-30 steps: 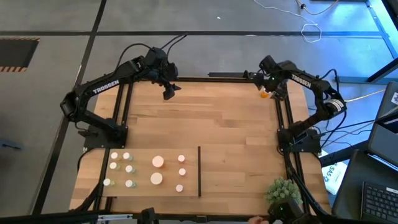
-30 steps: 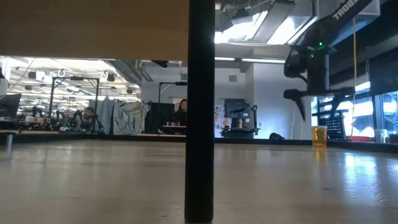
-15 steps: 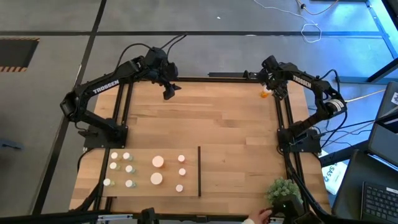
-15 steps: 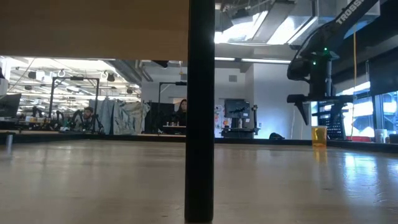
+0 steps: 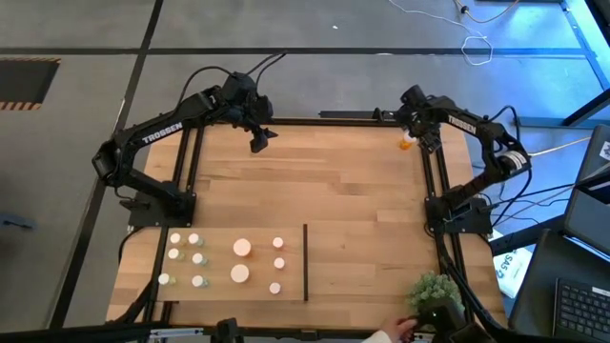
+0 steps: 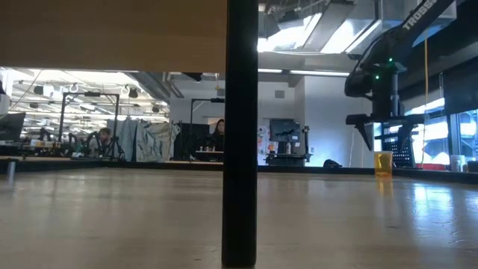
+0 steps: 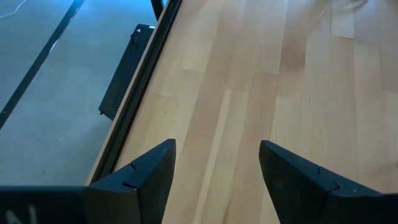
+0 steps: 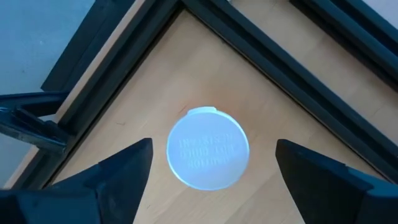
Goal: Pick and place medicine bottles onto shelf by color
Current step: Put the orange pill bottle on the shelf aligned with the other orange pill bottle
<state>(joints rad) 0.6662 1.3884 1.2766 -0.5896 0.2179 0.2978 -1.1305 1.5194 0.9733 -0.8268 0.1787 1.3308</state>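
Hovering my right gripper wide open, empty, over the orange bottle at the table's upper right corner; my left gripper waits upper left, parted, empty.

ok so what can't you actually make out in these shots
- Bottles on the shelf, high view: too small to tell body colours; mostly white caps show.
- Same bottles, low view: unseen; the dark divider and a board above fill the near field.
- Orange bottle, high view: partly under the open right end effector; the right wrist view shows only its white cap, embossed text unreadable.
- Person at the bottom edge, high view: only a hand shows.
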